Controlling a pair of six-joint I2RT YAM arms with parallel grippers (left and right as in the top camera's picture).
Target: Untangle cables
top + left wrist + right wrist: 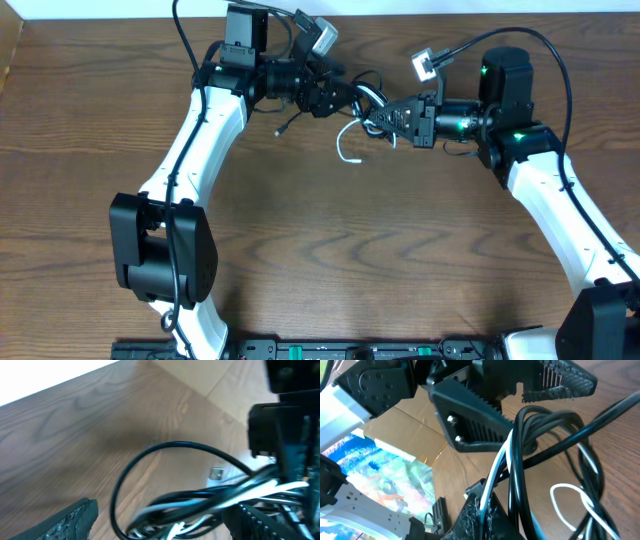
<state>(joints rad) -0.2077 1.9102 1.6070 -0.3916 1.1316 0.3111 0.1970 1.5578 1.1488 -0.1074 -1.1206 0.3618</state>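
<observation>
dark wood-grain table (320,260) lies under tangled cables (366,100), white band (420,6) beyond.

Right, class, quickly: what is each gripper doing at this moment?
Left gripper: open, cables passing between.
Right gripper: shut on the cables.
</observation>
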